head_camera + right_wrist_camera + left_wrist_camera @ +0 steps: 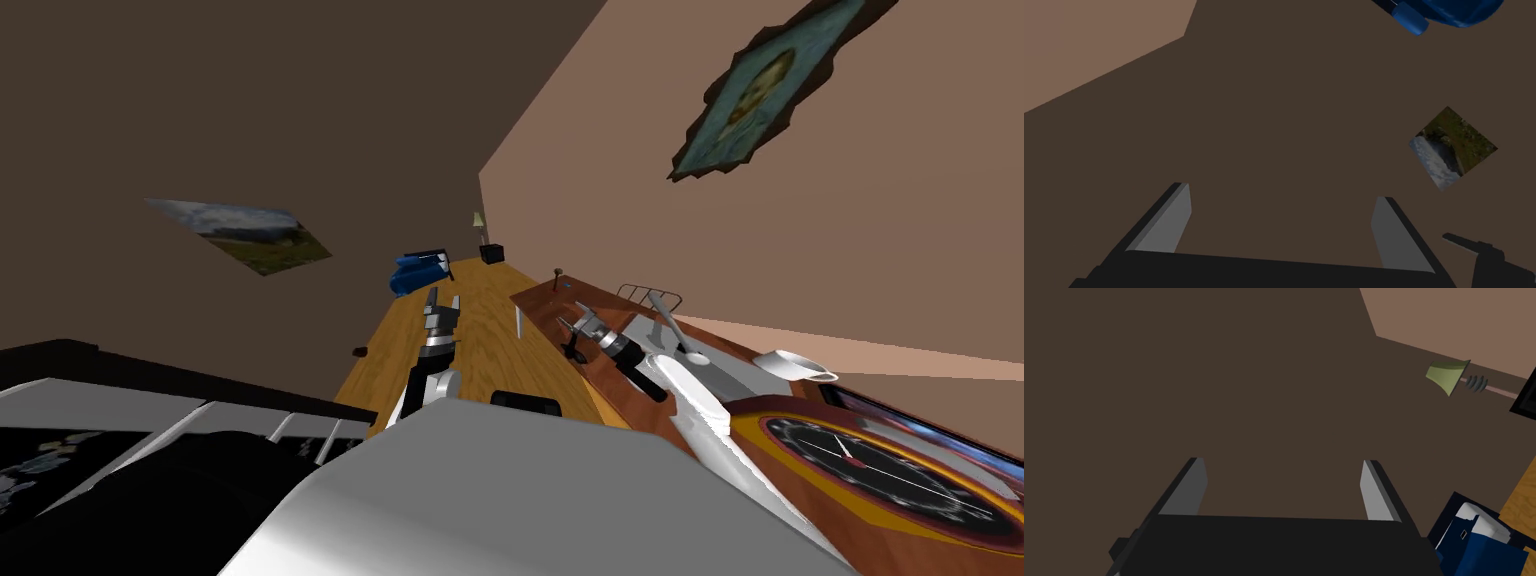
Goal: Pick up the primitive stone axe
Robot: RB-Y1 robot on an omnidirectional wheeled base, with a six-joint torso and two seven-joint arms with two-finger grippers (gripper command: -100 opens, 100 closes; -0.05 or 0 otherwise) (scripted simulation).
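A small thing with a thin handle and a dark head (pixel 557 276), which I take for the stone axe, stands at the far end of the reddish-brown counter (pixel 540 298). My right gripper (pixel 573 318) hovers over that counter a little nearer to me than the axe, open and empty. Its fingers (pixel 1174 215) stand wide apart before a brown wall. My left gripper (pixel 441 299) hangs over the orange wooden surface (pixel 480 330), open with nothing between its fingers (pixel 1191 488).
A white upright blade (pixel 519 320) stands at the counter's edge. Further right are a wire rack (pixel 650 292), a ladle (pixel 685 345), a white cup (pixel 792 363) and a round clock (pixel 885 470). A blue bag (pixel 420 270), a lamp (pixel 479 222) and a black box (pixel 490 253) sit at the far end.
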